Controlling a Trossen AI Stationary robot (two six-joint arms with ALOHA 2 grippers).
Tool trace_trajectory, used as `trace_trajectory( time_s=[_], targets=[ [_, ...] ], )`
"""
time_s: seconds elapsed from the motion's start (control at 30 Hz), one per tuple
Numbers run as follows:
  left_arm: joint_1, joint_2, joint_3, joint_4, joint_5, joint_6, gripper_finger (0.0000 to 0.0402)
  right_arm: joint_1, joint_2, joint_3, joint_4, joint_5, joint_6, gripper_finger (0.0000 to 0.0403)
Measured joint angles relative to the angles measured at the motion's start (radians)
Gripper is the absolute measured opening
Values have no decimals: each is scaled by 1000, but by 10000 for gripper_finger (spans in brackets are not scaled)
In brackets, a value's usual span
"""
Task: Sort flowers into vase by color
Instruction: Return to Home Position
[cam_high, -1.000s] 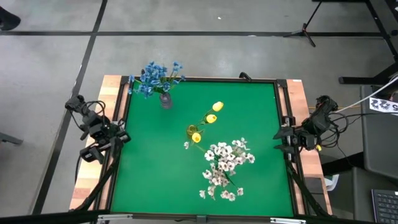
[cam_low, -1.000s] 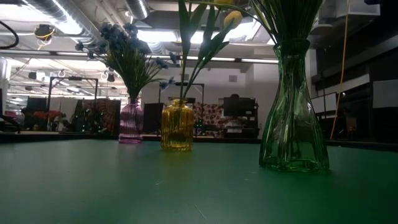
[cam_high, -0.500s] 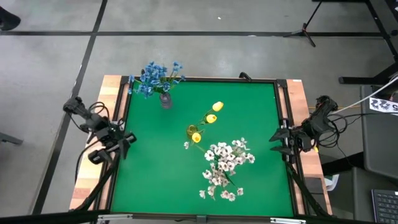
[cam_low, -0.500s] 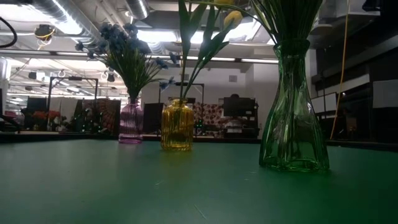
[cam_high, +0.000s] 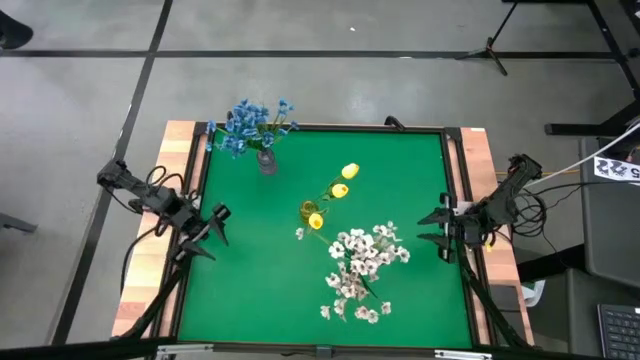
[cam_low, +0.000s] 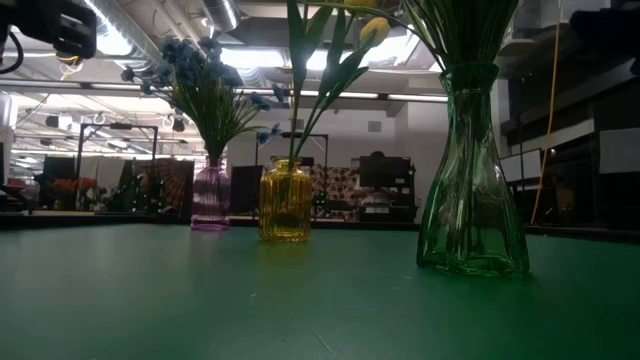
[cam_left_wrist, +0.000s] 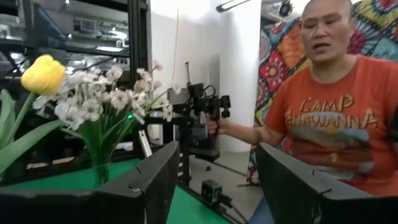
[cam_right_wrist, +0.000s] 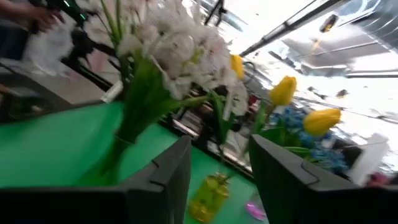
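Three bunches are standing sorted, and no loose stem is showing on the green mat (cam_high: 250, 290). Taking the yellow vase (cam_high: 311, 211) near the mat's middle as the mark: it is holding the yellow flowers (cam_high: 343, 180), tulip-like buds on green stems that are leaning away from it toward the far right. The blue flowers (cam_high: 255, 125) are sitting in the purple vase (cam_high: 266, 162), well beyond the yellow vase toward the far left corner, their small blossoms spreading over the mat's edge. The white flowers (cam_high: 362, 265) are fanning out to the near right of the yellow vase, a broad cluster hiding their own vase from above. The low view is showing it as a tall green glass vase (cam_low: 472, 190), with all the stems rising roughly upright from the necks.

From either end effector the flowers are lying inward, toward the yellow vase. The left gripper (cam_high: 212, 232) is hovering at the mat's left border, well left of the yellow vase, jaws about half open and holding nothing. The right gripper (cam_high: 430, 228) is hovering at the right border, on the opposite side of the yellow vase, likewise parted and empty, and it is the nearer of the two to the white cluster. Both are pointing in at the bouquets, so, as I judge it, going to rest is calling for a pull straight outward, away from the yellow vase, and nothing appears to be standing in that path. The sorting itself looks finished. Beyond the table, the left wrist view is catching a person in an orange shirt (cam_left_wrist: 336, 118).
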Motion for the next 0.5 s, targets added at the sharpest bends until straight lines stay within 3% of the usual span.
trace_trajectory(
  time_s=[0.27, 0.5],
  targets=[
    [88, 0, 0, -69, 0, 48, 210, 0, 0, -2, -62, 189, -72, 161],
    [219, 0, 0, -129, 0, 48, 210, 0, 0, -3, -110, 257, -78, 161]
  ],
)
